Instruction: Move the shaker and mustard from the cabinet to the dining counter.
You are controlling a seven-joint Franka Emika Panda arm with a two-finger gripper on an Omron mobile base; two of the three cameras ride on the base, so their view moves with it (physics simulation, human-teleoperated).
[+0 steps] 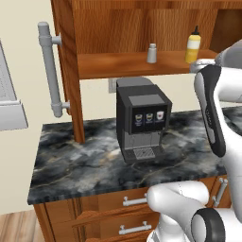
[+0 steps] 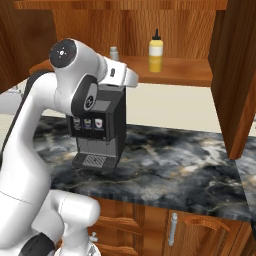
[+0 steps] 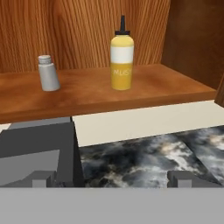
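Task at its outset, nothing yet moved. Shaker (image 3: 48, 73) upright on the wooden shelf (image 3: 144, 89) of the open cabinet (image 1: 71, 71), toward the left in the hand view. Mustard (image 3: 121, 59) upright on the same shelf, well apart from the shaker and to its right, nozzle up. Both seen again from the left base (image 1: 151, 53) (image 1: 193, 45) and from the right base, where the shaker (image 2: 114, 52) is partly hidden behind the arm and the mustard (image 2: 155, 51) stands clear.

Pincer (image 3: 111, 181) spread fully wide, holding nothing; fingertips (image 3: 39, 178) visible low in the hand view, short of the shelf edge and pointed toward the two items, roughly level with them. Touching neither.

Dark marbled counter (image 1: 75, 165) below the shelf, carrying a coffee machine (image 1: 142, 120), which sits just under the shelf and close beneath the hand. Probably not the destination itself; whether this slab or another stretch serves as the dining counter, cannot tell.

Done so far: cabinet door already open, hand raised to shelf height. Left to do, by judgement: reach in and close on one item, lift clear of the shelf and machine, carry to the dining counter, set down, then repeat for the second item. Order of pick-up not evident from the pose.
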